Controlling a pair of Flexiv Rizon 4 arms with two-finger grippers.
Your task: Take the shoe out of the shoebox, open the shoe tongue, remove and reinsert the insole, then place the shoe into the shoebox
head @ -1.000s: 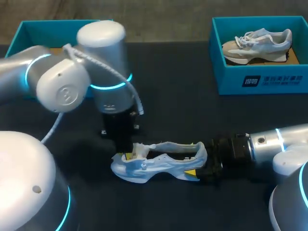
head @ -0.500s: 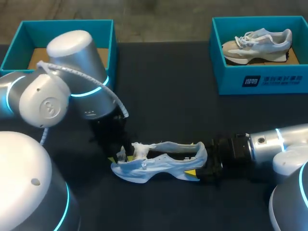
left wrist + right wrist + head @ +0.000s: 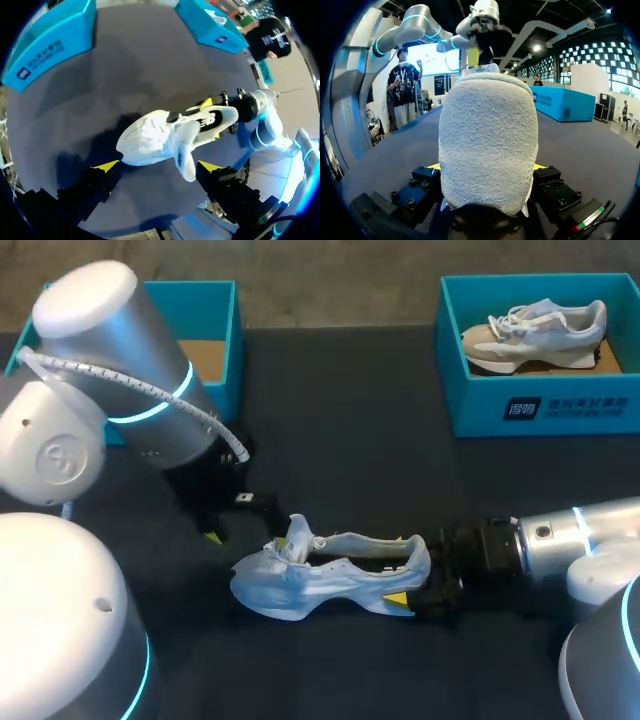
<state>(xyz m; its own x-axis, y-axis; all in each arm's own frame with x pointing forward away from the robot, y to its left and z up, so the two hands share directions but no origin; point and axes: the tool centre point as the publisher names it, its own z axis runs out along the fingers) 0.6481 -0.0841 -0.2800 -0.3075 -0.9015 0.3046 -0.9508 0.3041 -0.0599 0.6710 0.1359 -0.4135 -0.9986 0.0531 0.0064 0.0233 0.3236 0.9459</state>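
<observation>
A pale blue and white shoe (image 3: 330, 578) lies on the dark table, toe toward my left arm, its tongue (image 3: 297, 538) pulled up. At the heel, my right gripper (image 3: 408, 598) is shut on the shoe. In the right wrist view the fuzzy heel (image 3: 487, 125) fills the gap between the fingers of the right gripper (image 3: 487, 167). My left gripper (image 3: 228, 520) hangs open, up and to the left of the toe, touching nothing. In the left wrist view the shoe (image 3: 150, 140) lies ahead of the wide-open left gripper (image 3: 157, 166), with the right gripper (image 3: 235, 107) behind the heel.
A teal shoebox (image 3: 215, 300) with a bare cardboard floor stands at the back left, partly behind my left arm. A second teal shoebox (image 3: 540, 405) at the back right holds another pale shoe (image 3: 535, 330).
My left gripper has let go of the tongue, opened wide and drawn back up and to the left of the shoe. The tongue stays raised. The right arm has kept still.
</observation>
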